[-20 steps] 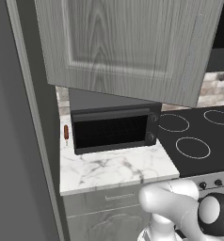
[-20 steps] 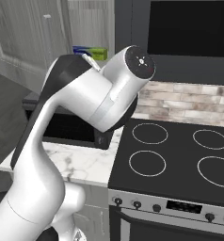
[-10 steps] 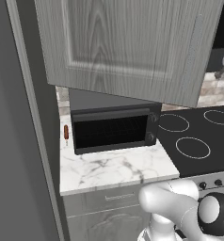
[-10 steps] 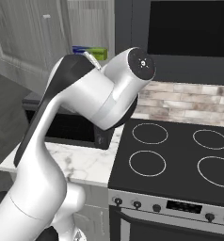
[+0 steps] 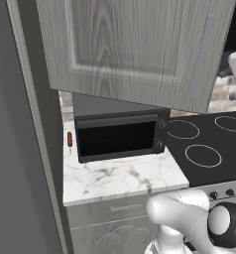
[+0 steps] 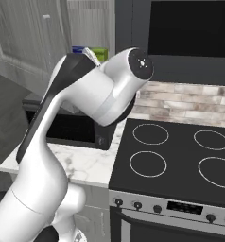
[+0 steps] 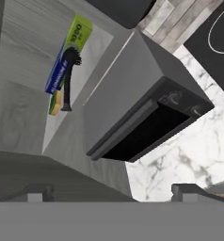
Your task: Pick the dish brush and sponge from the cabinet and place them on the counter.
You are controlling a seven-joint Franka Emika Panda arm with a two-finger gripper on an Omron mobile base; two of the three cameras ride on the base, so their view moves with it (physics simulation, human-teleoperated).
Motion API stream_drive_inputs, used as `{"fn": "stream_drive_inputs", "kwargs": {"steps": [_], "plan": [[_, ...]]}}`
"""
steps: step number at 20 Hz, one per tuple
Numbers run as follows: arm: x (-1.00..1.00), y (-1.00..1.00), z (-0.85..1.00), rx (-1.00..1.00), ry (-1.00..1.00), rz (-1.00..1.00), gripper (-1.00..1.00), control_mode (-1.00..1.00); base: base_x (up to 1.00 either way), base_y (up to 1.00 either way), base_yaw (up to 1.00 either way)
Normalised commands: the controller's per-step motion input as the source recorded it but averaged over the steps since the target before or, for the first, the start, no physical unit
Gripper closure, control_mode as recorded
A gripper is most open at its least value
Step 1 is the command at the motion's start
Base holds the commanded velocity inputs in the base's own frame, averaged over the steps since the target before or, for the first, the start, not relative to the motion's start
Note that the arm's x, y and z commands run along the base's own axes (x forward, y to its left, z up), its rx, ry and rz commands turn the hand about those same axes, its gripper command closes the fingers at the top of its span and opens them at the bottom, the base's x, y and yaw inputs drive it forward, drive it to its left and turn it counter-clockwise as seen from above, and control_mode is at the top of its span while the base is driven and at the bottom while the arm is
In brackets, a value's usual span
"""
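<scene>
Your dish brush is a thin black stick with a small bristly dark head. In the hand view its long axis runs nearly straight up the frame, head at the top, handle end at the bottom. It stands on the pale shelf inside the cabinet, in front of a long blue-and-green box that slants across the shelf.

The sponge is a small yellow block with a dark green layer, just beside the brush's lower end. You can't tell from here whether they touch.

The cabinet door is swung open above the black toaster oven, which sits on the white marble surface. A small orange-red stick lies left of the oven.

The pincer is spread wide open, holding nothing, well apart from the shelf items.
</scene>
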Motion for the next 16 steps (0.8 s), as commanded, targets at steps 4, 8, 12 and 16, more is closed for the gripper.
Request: {"fn": "stream_drive_inputs", "kwargs": {"steps": [4, 8, 12, 16], "plan": [[0.12, 0.16, 0.13, 0.05, 0.00, 0.00, -1.00, -1.00, 0.00, 0.00, 0.00], [0.20, 0.21, 0.03, 0.05, 0.00, 0.00, -1.00, -1.00, 0.00, 0.00, 0.00], [0.17, 0.25, 0.00, 0.03, 0.00, 0.00, -1.00, -1.00, 0.00, 0.00, 0.00], [0.17, 0.26, 0.00, 0.03, 0.04, 0.00, -1.00, -1.00, 0.00, 0.00, 0.00]]}}
